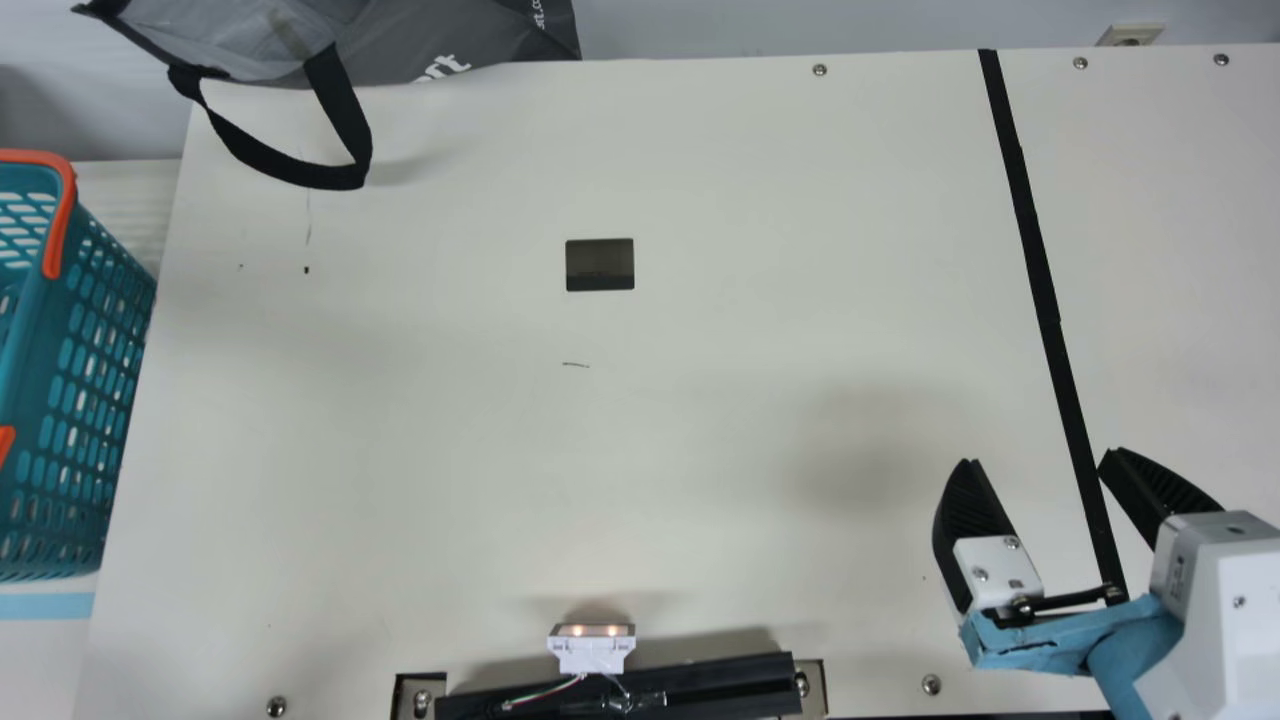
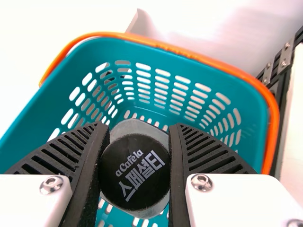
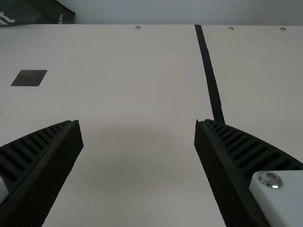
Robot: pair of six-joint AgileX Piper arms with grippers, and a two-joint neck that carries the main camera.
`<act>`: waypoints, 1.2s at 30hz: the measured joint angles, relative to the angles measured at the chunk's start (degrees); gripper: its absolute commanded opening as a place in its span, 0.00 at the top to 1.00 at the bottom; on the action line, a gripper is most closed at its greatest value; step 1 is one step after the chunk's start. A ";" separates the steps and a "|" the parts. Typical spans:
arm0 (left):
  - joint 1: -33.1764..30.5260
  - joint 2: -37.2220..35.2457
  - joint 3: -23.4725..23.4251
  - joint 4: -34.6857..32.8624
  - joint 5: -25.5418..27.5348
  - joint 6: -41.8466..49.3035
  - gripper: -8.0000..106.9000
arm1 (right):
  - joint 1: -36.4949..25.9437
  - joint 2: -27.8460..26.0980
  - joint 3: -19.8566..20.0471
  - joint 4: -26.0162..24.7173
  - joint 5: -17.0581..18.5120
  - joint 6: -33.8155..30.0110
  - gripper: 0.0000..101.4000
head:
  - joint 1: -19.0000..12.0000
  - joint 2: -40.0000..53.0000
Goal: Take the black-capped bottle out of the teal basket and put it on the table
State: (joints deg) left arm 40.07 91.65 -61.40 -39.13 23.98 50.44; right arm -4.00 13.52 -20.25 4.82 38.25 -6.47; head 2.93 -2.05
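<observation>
The teal basket (image 1: 28, 330) stands off the table's left edge in the main view, partly cut off. In the left wrist view the bottle, its black cap (image 2: 135, 172) toward the camera, shows against the inside of the teal basket (image 2: 49, 94). My left gripper (image 2: 139, 127) is shut on it, a finger pressed to each side of the cap. The bottle's clear shoulder shows around the cap; its lower part is hidden, so I cannot tell whether it touches the basket's floor. My right gripper (image 1: 1040, 460) is open above the table's right part; in the right wrist view the right gripper (image 3: 137, 124) holds nothing.
The cream table (image 1: 700, 400) has a rectangular cutout (image 1: 600, 265) and a black strip (image 1: 1040, 280) across its right side. A grey bag (image 1: 420, 40) with a black strap lies at the back left. A black bar with a small lit device (image 1: 591, 650) sits at the front edge.
</observation>
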 measured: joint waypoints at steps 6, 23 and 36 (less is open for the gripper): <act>-0.85 -3.11 -1.10 1.76 1.60 -3.57 0.93 | 0.00 0.00 0.00 0.00 -0.07 0.00 0.10 | 0.00 0.29; -5.74 -11.54 -1.47 8.51 5.27 -12.80 0.93 | 0.00 0.00 0.00 0.00 -0.07 0.00 0.10 | 0.00 0.29; -12.24 -17.26 -0.86 14.55 8.10 -20.15 0.93 | 0.00 0.00 0.00 0.00 -0.07 0.00 0.10 | 0.00 0.00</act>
State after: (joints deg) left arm 27.83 74.39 -62.26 -24.58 32.08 30.28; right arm -4.00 13.52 -20.25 4.82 38.18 -6.47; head 2.93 -2.05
